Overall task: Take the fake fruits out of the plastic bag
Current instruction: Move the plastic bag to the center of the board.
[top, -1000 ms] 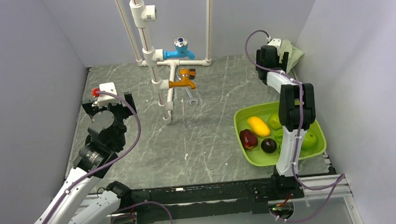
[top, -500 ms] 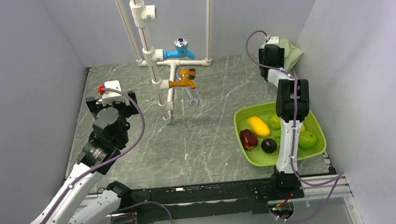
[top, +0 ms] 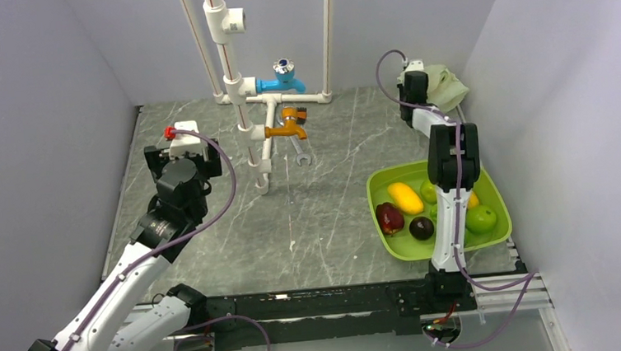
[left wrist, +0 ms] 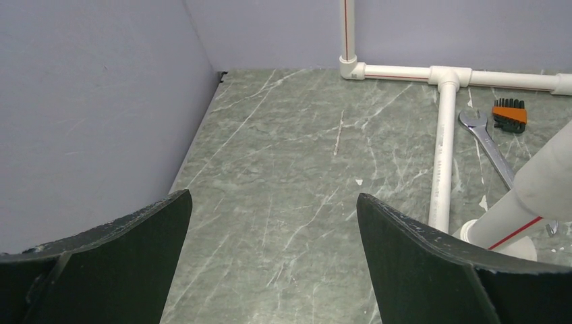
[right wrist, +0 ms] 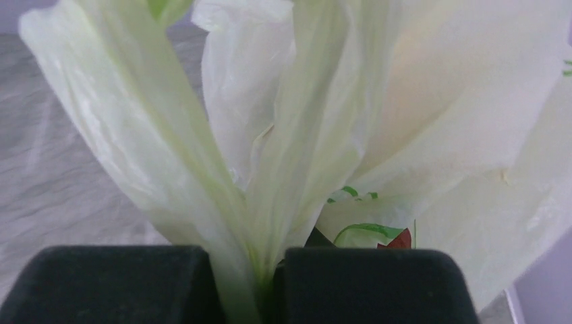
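The plastic bag (top: 450,86), pale green and crumpled, lies in the far right corner of the table. My right gripper (top: 430,84) is shut on a gathered fold of it; in the right wrist view the thin film (right wrist: 303,135) fans up from between my closed right gripper (right wrist: 246,283). Fake fruits lie in the lime-green tray (top: 390,174): a yellow one (top: 405,197), a dark red one (top: 389,217), a dark purple one (top: 421,228) and green ones (top: 482,219). My left gripper (top: 180,153) hangs open over bare table at the left, nothing between its fingers (left wrist: 273,202).
A white pipe frame (top: 239,90) stands at the back centre with a blue tap (top: 284,80) and an orange tap (top: 287,129). A wrench (top: 302,151) lies beside it, also in the left wrist view (left wrist: 487,145). Walls close off three sides.
My right gripper has moved down and a little to the left and closed on the bag. The left arm has swung a little to the right, still open.
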